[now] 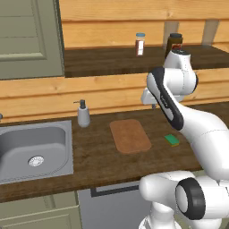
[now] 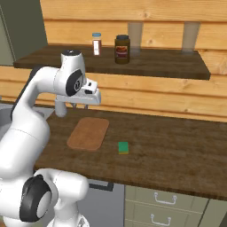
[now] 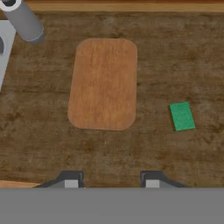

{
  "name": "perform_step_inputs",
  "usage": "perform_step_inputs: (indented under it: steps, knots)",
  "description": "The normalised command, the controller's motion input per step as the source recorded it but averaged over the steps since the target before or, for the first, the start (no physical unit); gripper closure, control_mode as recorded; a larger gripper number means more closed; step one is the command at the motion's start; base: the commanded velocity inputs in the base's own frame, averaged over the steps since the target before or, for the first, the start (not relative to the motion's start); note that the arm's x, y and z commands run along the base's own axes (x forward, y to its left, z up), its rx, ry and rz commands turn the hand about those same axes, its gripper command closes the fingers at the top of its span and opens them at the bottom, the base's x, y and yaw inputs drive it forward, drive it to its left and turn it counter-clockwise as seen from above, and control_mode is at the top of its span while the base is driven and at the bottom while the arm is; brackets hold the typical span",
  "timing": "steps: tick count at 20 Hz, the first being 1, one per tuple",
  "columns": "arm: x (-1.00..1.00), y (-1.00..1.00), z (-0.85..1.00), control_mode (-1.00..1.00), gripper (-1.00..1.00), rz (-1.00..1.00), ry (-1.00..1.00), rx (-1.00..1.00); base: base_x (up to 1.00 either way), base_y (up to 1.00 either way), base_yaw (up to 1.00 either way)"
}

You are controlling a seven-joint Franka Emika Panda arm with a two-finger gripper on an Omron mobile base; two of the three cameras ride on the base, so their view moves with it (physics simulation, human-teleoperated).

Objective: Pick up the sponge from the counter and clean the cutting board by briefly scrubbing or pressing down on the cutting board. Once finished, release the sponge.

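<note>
Left base view has the white arm hanging high over the long dark brown wood-grain counter (image 1: 96, 154), nothing picked up yet, so I'd say we're at the very first step, the reach. The small flat green-topped sponge with a yellow layer (image 1: 171, 140) lies at about 3 o'clock from the flat light reddish-brown wooden cutting board (image 1: 129, 135), near but apart. Right base view: same story, the sponge sits untouched just off the board's corner. Hand view: the two-finger gripper (image 3: 108, 183) holds nothing, tips spread fairly wide; the sponge is around 1 o'clock from them, so next it needs to shift over and drop down.
</note>
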Motion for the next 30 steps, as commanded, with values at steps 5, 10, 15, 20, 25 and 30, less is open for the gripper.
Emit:
perform_step_inputs:
  steps: [5,10,15,20,25,30]
  knots:
    - [-0.03,-0.08,-0.07,-1.00,-1.00,0.01,0.01,0.00,0.00,0.00,0.00]
    - [0.00,-0.27,-0.31,-1.00,-1.00,0.05,0.00,0.00,0.00,0.00,0.00]
    - [0.00,-0.40,-0.41,-1.00,-1.00,0.03,0.00,0.00,0.00,0.00,0.00]
    - [0.00,-0.53,-0.42,-1.00,-1.00,0.01,0.01,0.00,0.00,0.00,0.00]
    - [0.13,-0.34,-0.45,-1.00,-1.00,0.00,0.09,-0.01,0.00,0.00,0.00]
    - [0.35,-0.29,-0.47,-1.00,-1.00,0.00,0.13,-0.01,0.00,0.00,0.00]
